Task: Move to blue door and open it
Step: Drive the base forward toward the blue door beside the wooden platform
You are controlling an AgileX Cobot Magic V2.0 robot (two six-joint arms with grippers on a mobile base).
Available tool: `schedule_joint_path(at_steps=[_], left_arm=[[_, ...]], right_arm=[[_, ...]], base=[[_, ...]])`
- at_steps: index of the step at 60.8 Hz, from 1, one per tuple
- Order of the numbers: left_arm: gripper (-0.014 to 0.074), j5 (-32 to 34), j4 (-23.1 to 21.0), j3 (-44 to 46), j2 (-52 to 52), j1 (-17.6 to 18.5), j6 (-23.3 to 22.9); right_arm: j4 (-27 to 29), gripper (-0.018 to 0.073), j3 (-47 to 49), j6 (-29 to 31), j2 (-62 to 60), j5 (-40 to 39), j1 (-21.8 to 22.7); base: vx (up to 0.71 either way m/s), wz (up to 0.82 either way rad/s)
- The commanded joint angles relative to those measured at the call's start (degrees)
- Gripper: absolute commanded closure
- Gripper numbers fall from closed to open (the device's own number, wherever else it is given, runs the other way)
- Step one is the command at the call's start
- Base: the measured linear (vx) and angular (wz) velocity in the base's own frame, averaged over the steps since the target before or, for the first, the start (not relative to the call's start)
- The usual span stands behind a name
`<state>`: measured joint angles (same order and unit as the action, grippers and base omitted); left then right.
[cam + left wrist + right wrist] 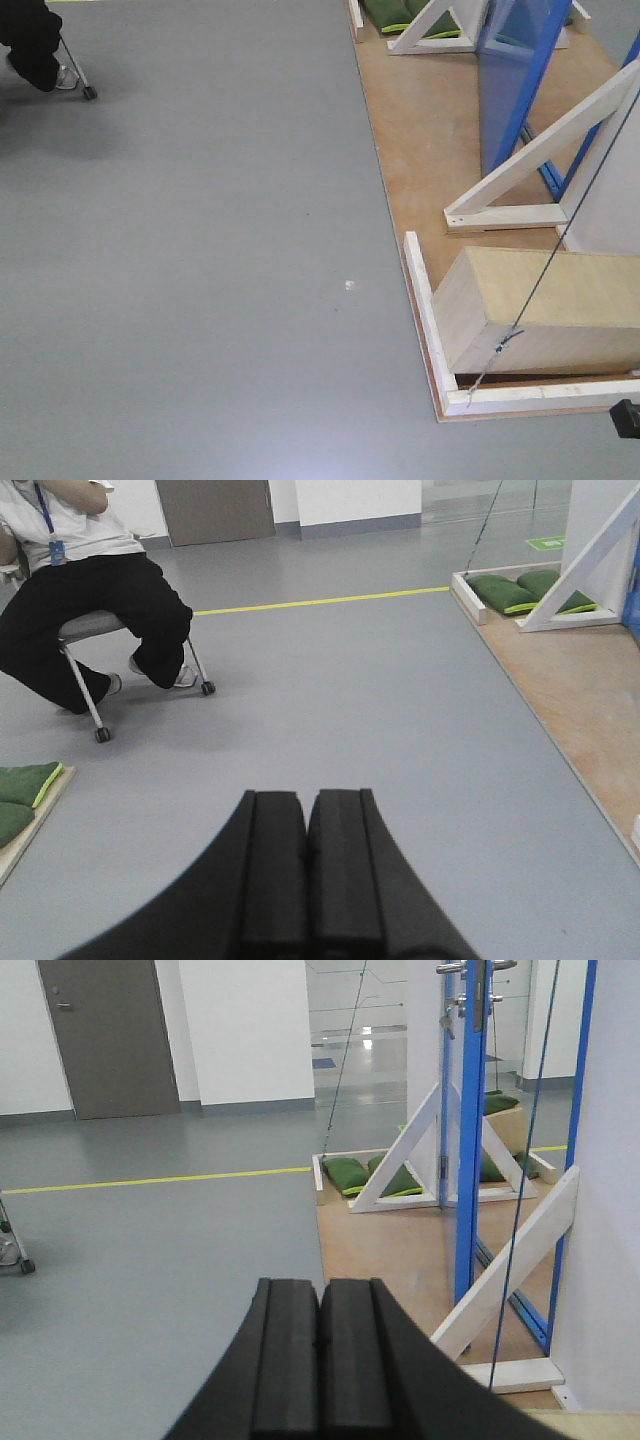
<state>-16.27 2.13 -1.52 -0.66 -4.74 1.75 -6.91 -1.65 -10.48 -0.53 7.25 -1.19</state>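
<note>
The blue door (508,90) stands on a wooden platform at the upper right of the front view, well ahead and to the right of me. In the right wrist view I see it nearly edge-on (466,1160), with its silver lever handle (452,968) at the top edge of the frame. My right gripper (321,1284) is shut and empty, far short of the door. My left gripper (307,795) is shut and empty over bare grey floor. Only the tip of my right gripper shows in the front view.
The wooden platform (420,140) carries white diagonal braces (540,160), a plywood box (540,310) and a taut cable (560,240). Green cushions (350,1172) lie at its far end. A person sits on a wheeled chair (90,610) to the left. A yellow floor line (320,601) crosses ahead.
</note>
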Motion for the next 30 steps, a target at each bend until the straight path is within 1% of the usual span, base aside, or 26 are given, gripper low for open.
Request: schedule_joint_path(at_steps=[1,30], left_arm=[[0.0526,4.92,-0.46,-0.27,-1.33,-0.18,-0.14],[0.0526,4.92,-0.46,-0.27,-1.1,-0.12,-0.14]], right_arm=[[-0.25,0.0557,-1.15,0.25,-1.19,-4.82,0.27],[-0.25,0.0557,-1.15,0.25,-1.14,-4.82,0.27]], base=[[0.4,0.05],[0.41,0.01]])
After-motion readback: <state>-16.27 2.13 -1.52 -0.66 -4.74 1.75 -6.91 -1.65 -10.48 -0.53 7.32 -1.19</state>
